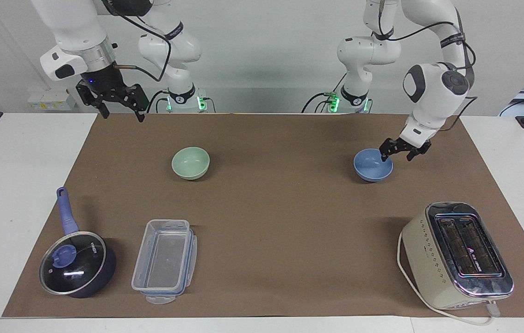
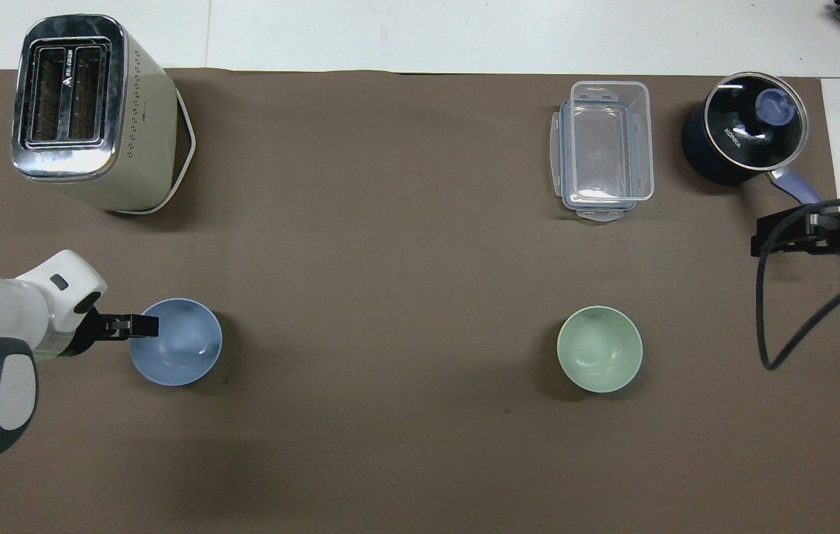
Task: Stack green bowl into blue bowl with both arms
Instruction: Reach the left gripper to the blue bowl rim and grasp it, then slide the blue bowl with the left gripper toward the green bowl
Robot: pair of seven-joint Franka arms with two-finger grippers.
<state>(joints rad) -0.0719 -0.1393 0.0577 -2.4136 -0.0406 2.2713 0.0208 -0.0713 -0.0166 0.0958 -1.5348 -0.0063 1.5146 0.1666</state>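
The left gripper (image 1: pixel 399 151) is coming down above the rim of the blue bowl (image 1: pixel 372 167) at the left arm's end, fingers spread wide and holding nothing. It should be closing squarely on that rim. The green bowl (image 1: pixel 190 163) is sitting well apart, while the right gripper (image 1: pixel 117 102) is waiting open above the mat's edge.

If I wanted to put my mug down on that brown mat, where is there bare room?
The widest bare stretch lies mid-mat, between the green bowl and blue bowl, running out between the clear box and toaster. It is crowded where the pot sits beside the box, and at the blue bowl, where the left gripper is.
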